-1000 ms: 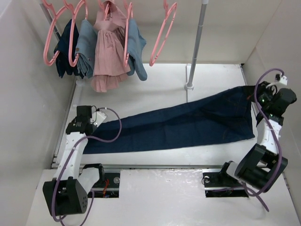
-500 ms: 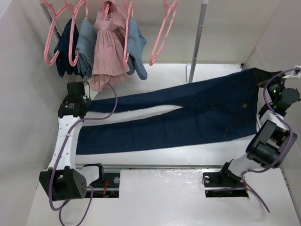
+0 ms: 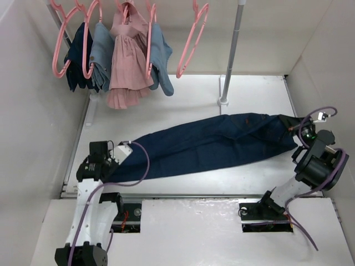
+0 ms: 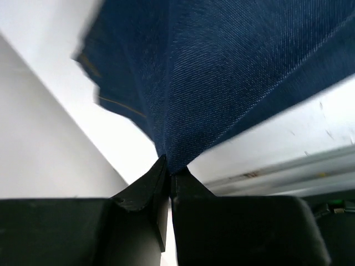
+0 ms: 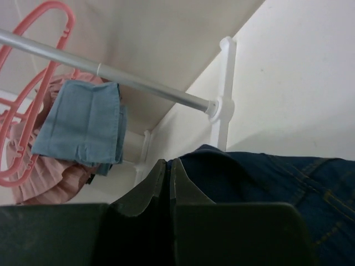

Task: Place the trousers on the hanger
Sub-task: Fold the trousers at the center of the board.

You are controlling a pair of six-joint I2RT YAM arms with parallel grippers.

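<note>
Your left gripper (image 4: 168, 165) has its jaws pinched down to a sliver on the trousers (image 3: 211, 144), and in its wrist view the navy denim fans out in tight folds straight from the fingertips. Your right gripper (image 5: 168, 164) is likewise nipped narrow on the same garment, with dark cloth and orange stitching bunched at the tips and running off toward 4 o'clock in that view. From above, the trousers are strung between the two arms as one long, narrow band across the table (image 3: 183, 105). The leg end is at about 8 o'clock by the left arm and the waist end at about 3 o'clock by the right arm. The band looks to be raised off the surface along its middle, though the overhead view does not show this for certain. The hanger (image 3: 179, 73), pink and bare, hangs from the rail at about 12 o'clock on the far side, well apart from the trousers. The upright post (image 3: 230, 52) stands at about 1 o'clock, its foot just beyond the far edge of the denim. At 10 to 11 o'clock more pink hangers carry a pink dress (image 3: 128, 61) and faded-blue denim pieces (image 3: 102, 55).
</note>
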